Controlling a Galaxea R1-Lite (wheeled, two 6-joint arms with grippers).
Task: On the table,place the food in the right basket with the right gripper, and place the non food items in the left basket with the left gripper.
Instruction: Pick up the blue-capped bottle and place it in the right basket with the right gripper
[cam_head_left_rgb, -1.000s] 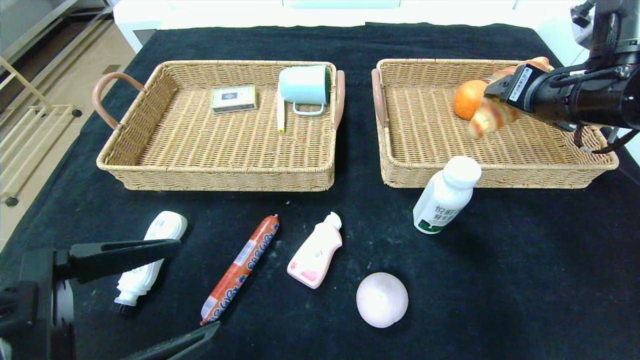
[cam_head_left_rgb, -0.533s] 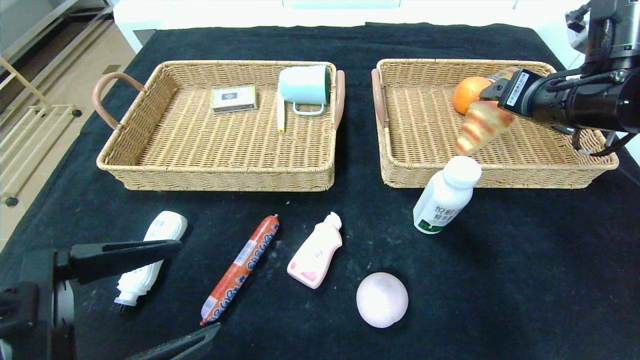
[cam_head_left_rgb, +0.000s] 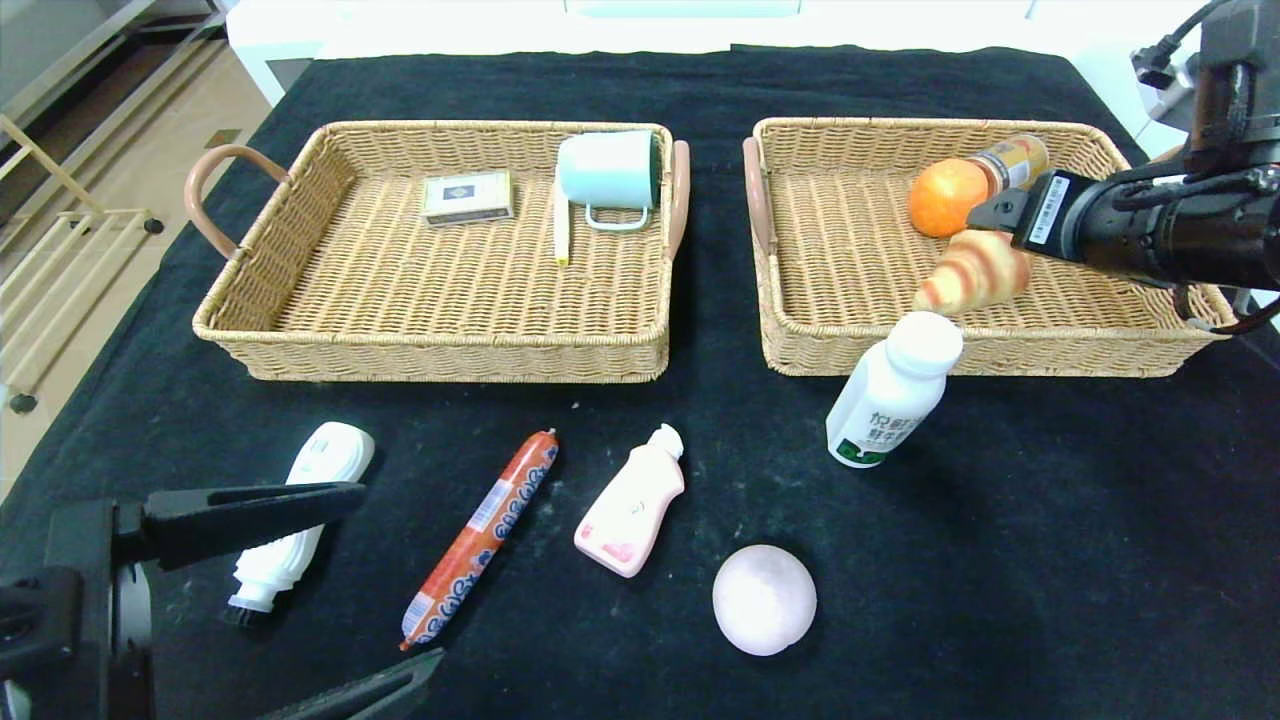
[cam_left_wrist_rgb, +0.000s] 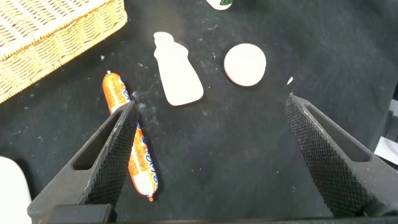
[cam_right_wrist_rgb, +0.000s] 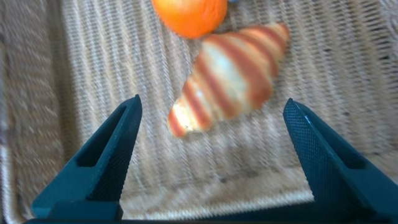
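Now, from the head camera, the croissant (cam_head_left_rgb: 972, 280) lies in the right basket (cam_head_left_rgb: 1100, 350), just beside the orange (cam_head_left_rgb: 945, 197). The right gripper (cam_head_left_rgb: 990, 214) hangs above it.

From the right wrist, its fingers (cam_right_wrist_rgb: 102, 162) stand wide apart, holding nothing.

From the left wrist, the left gripper (cam_left_wrist_rgb: 211, 155) is open above the sausage (cam_left_wrist_rgb: 129, 143).

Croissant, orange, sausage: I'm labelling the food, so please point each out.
croissant (cam_head_left_rgb: 972, 281), head view, middle of its striped body.
orange (cam_head_left_rgb: 944, 197), head view, centre of the peel.
sausage (cam_head_left_rgb: 482, 535), head view, middle of the wrapper.

The brush (cam_head_left_rgb: 290, 525) is partly hidden behind the left gripper (cam_head_left_rgb: 340, 590) at lower left; the bottle (cam_head_left_rgb: 1012, 160) label is unreadable.
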